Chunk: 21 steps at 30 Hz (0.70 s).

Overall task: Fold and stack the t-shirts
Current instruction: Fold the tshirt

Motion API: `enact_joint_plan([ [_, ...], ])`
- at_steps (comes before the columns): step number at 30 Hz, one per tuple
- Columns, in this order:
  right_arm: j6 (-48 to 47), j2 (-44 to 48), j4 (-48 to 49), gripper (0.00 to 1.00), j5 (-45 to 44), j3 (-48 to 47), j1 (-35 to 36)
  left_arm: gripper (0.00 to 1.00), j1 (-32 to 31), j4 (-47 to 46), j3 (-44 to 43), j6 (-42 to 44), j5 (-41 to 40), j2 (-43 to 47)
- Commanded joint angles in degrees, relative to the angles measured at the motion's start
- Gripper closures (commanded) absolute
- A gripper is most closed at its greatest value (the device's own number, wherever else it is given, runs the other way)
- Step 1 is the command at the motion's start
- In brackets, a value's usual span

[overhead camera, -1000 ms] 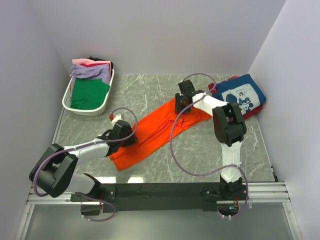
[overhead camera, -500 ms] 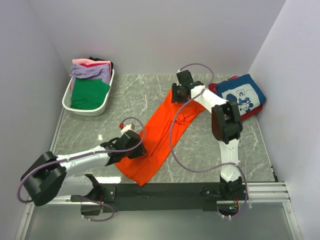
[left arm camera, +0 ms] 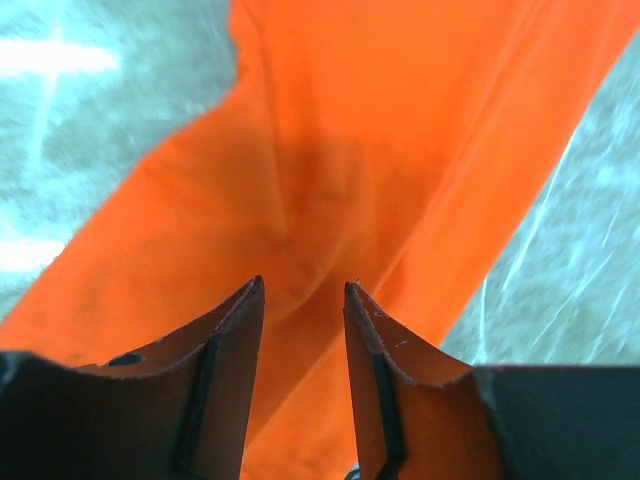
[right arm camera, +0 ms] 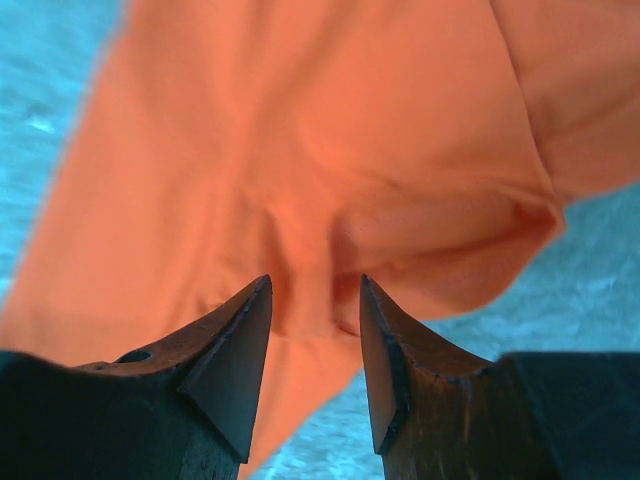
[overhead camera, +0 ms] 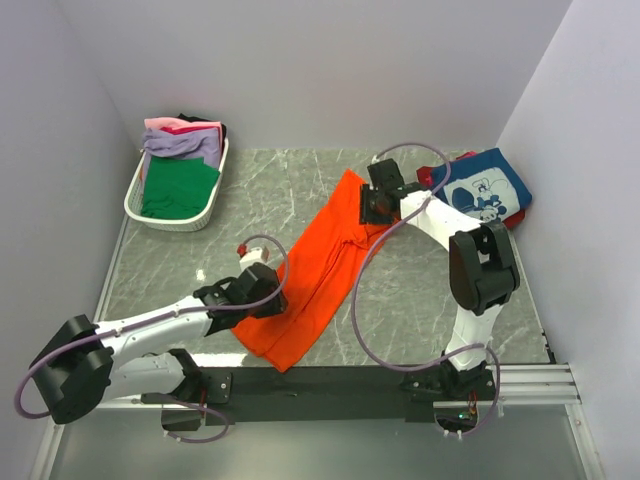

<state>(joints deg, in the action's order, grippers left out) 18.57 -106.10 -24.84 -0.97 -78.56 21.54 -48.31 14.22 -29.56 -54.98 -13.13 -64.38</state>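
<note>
The bright orange t-shirt (overhead camera: pixel 322 262) lies stretched in a long diagonal band from the table's middle back toward the front edge. My left gripper (overhead camera: pixel 270 298) sits at its lower left edge, part open, with the orange cloth (left arm camera: pixel 400 120) showing beyond its fingers. My right gripper (overhead camera: pixel 376 208) is at the shirt's upper right end. In the right wrist view the orange cloth (right arm camera: pixel 300 120) puckers into the right gripper (right arm camera: pixel 315 280), which is part open. A folded navy t-shirt with white print (overhead camera: pixel 487 190) lies on a red one (overhead camera: pixel 430 178) at the back right.
A white slatted basket (overhead camera: pixel 133 203) at the back left holds green (overhead camera: pixel 180 188), lavender (overhead camera: pixel 180 146) and pink (overhead camera: pixel 168 125) shirts. White walls close in the grey marble table (overhead camera: pixel 200 250) on three sides. Both arms' cables loop over the shirt.
The left gripper has drawn the shirt's lower end nearer and to the right. The right gripper went back, then returned rightward. The shirt now lies steeper and longer.
</note>
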Motion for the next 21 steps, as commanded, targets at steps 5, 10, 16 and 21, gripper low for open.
enact_joint_plan([
  [5,1.6,-2.1,1.1,0.52,-3.8,0.6,0.0,0.57,-4.3,-2.5,0.6,4.3,2.6,-1.1],
  [10,2.3,-5.5,1.1,0.52,-3.3,-0.5,-0.1,0.58,-6.0,-2.1,-0.1,3.1,2.9,-5.7],
  [16,3.2,-9.9,0.6,0.52,-2.9,-3.3,-0.3,0.59,-7.2,-3.5,-0.5,-0.2,5.1,-8.8],
  [21,4.0,-15.0,0.4,0.52,-1.1,-8.9,-0.4,0.59,-7.4,-8.8,-2.5,-2.2,8.8,-12.2],
])
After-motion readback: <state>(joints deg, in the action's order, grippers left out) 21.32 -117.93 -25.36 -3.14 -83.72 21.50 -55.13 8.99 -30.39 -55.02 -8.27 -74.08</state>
